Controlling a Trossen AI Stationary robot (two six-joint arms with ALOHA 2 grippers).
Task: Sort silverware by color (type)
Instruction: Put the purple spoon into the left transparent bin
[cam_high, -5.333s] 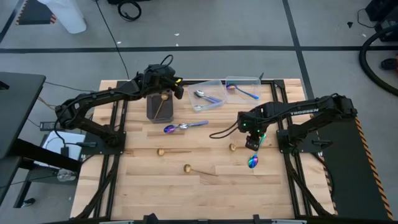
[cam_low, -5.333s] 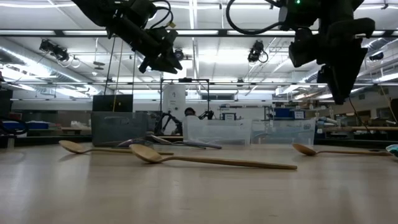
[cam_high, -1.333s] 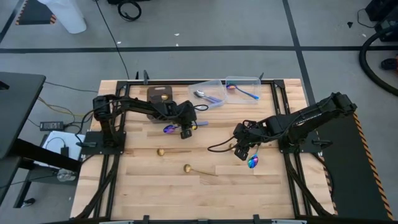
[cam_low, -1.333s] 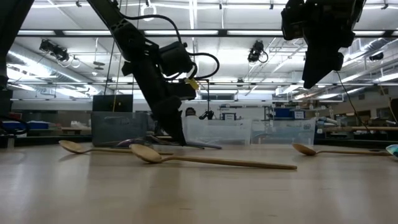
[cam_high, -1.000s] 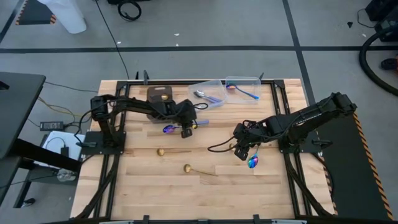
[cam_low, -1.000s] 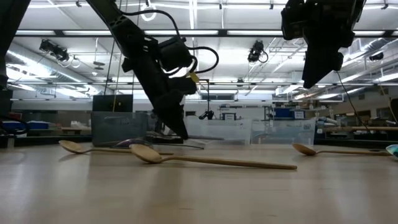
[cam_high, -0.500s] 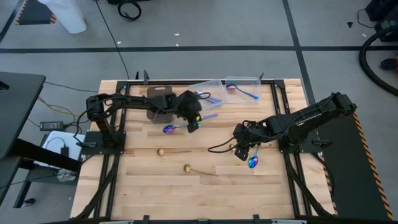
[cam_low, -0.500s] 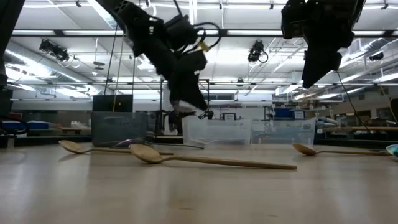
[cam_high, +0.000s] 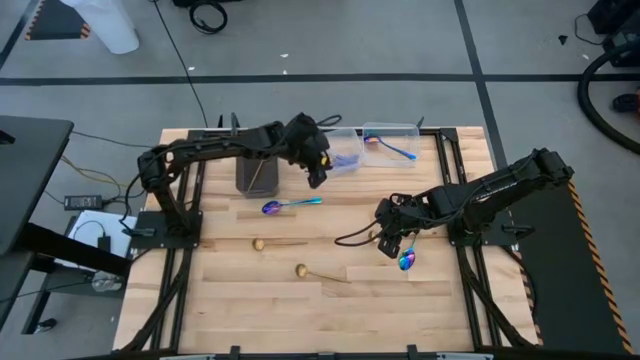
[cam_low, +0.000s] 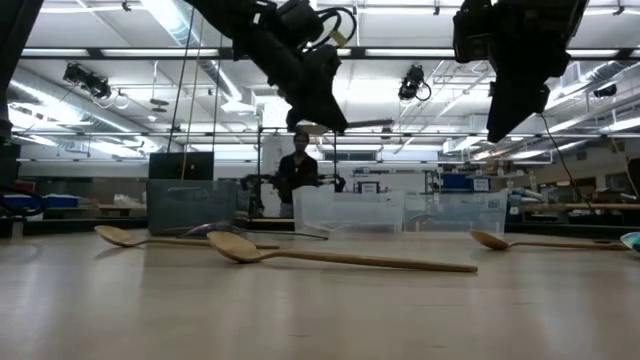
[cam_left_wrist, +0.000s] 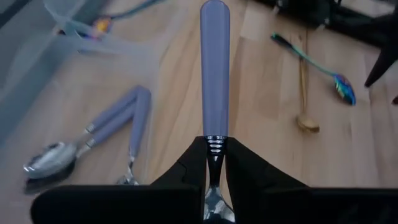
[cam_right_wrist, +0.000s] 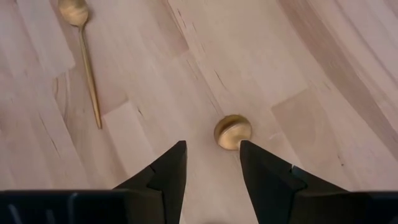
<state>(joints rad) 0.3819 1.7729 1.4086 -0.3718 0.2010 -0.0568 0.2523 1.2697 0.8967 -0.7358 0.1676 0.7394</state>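
Observation:
My left gripper (cam_high: 318, 170) is shut on a spoon with a silver bowl and a lavender handle (cam_left_wrist: 214, 68), high over the near edge of a clear container (cam_high: 340, 150). In that container lie three like spoons (cam_left_wrist: 93, 143). A rainbow spoon (cam_high: 290, 204) lies flat on the wood. My right gripper (cam_right_wrist: 211, 165) is open and hangs well above the table. The bowl of a gold spoon (cam_right_wrist: 232, 132) lies beyond its fingertips. Another rainbow spoon (cam_high: 406, 260) and two more gold spoons (cam_high: 270, 243) (cam_high: 315, 272) lie on the table. My left gripper pinches the lavender-handled spoon at its silver neck (cam_left_wrist: 213, 148), between bowl and handle. The fingers (cam_left_wrist: 186, 171) come slanting down from the table's left. The spoon is lifted clear and lies about level, its handle (cam_low: 365, 124) sticking out past the fingertips.
A dark tray (cam_high: 255, 172) at the far left holds a gold spoon. A second clear container (cam_high: 392, 140) with a rainbow spoon stands to the right of the first. A person (cam_low: 297, 170) stands in the room behind. The near half of the table holds only scattered spoons.
My left gripper has lifted the lavender-handled spoon off the table from beside the rainbow spoon. It has risen and moved toward the far edge and a little right, over the clear container. The rainbow spoon has stayed on the wood.

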